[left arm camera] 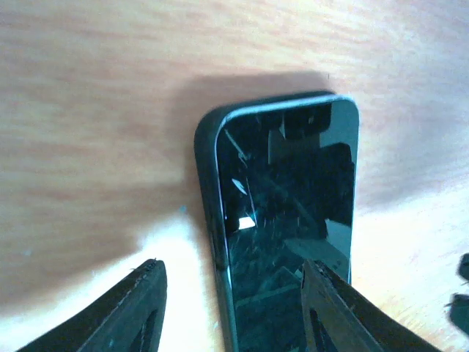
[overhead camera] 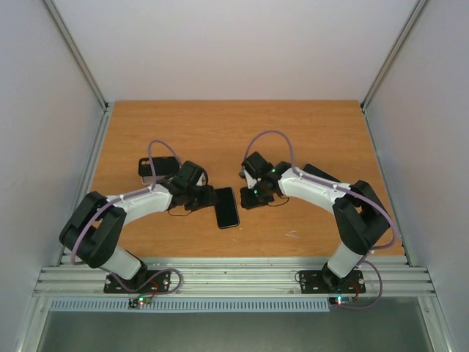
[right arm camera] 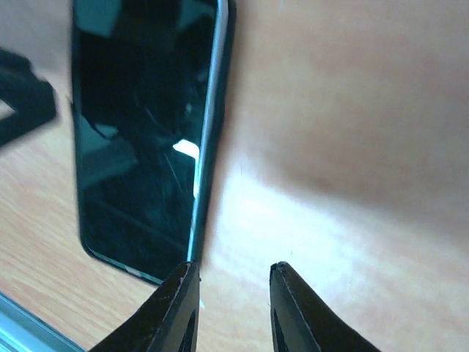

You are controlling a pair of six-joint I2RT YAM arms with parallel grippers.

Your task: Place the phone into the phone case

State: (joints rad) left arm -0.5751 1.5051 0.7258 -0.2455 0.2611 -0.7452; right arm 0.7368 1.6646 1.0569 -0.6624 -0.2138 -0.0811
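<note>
The phone (overhead camera: pixel 227 207) lies flat and face up on the wooden table, its dark screen showing. A black case rim (left arm camera: pixel 207 191) wraps its edge and top corners. My left gripper (overhead camera: pixel 206 196) is open at the phone's left side. In the left wrist view the left gripper (left arm camera: pixel 233 264) straddles the phone's long edge, one finger (left arm camera: pixel 333 304) over the screen and the other over bare wood. My right gripper (overhead camera: pixel 248 196) is open at the phone's right side. In the right wrist view the right gripper (right arm camera: pixel 234 268) is empty, with its left finger (right arm camera: pixel 179 301) at the edge of the phone (right arm camera: pixel 139 132).
The wooden table (overhead camera: pixel 308 139) is walled by grey panels on three sides, with an aluminium rail (overhead camera: pixel 234 279) along the near edge. Purple cables loop over both arms. The two grippers face each other closely across the phone.
</note>
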